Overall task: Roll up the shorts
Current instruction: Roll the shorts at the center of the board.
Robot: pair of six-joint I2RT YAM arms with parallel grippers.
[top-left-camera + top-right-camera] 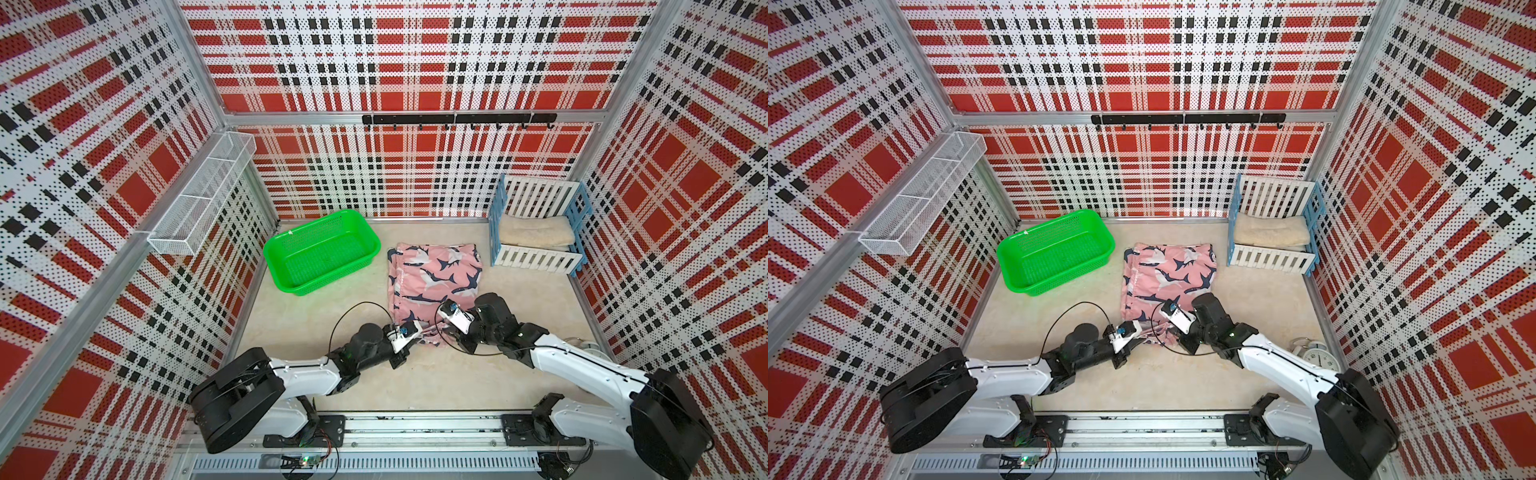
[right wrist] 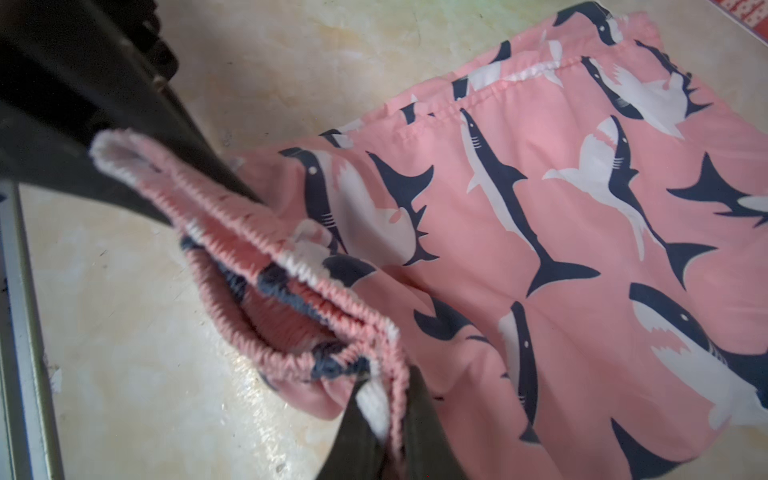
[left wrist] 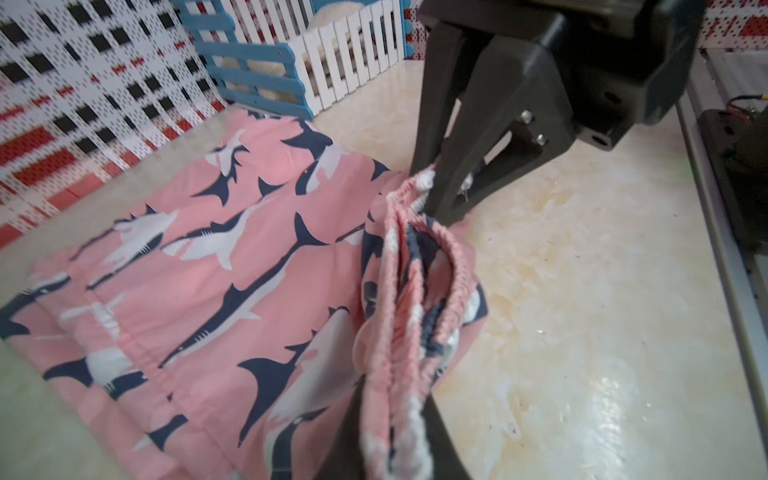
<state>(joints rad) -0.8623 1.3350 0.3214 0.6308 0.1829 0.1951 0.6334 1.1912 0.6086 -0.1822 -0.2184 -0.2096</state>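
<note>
Near right, behind the right arm: a white clock [image 1: 1316,356] on the table [image 1: 374,374], partly hidden.

Near centre: both claws are low and face each other at the near end of the shorts [image 1: 436,270].
- Left gripper [image 3: 395,436]: narrow, pinching the left end of the elastic waistband [image 2: 266,253].
- Right gripper [image 3: 434,191]: narrow, clamped on the right end of the waistband.
- The band hangs bunched between the two claws, raised slightly off the table, its layers gaping open.

Mid-table: the rest of the shorts lies flat, running from the claws toward the far wall. The fabric is pink with navy-and-white sharks, and the leg hems are at the far end.

Far left: a green basket [image 1: 316,226] lies just beside the shorts, not touching them.

Far right: a blue-and-white slatted crate [image 1: 536,259] holds a folded beige towel [image 1: 536,235].

Left wall: a white mesh shelf [image 1: 203,195]. Far wall: a black hook rail [image 1: 457,119].
</note>
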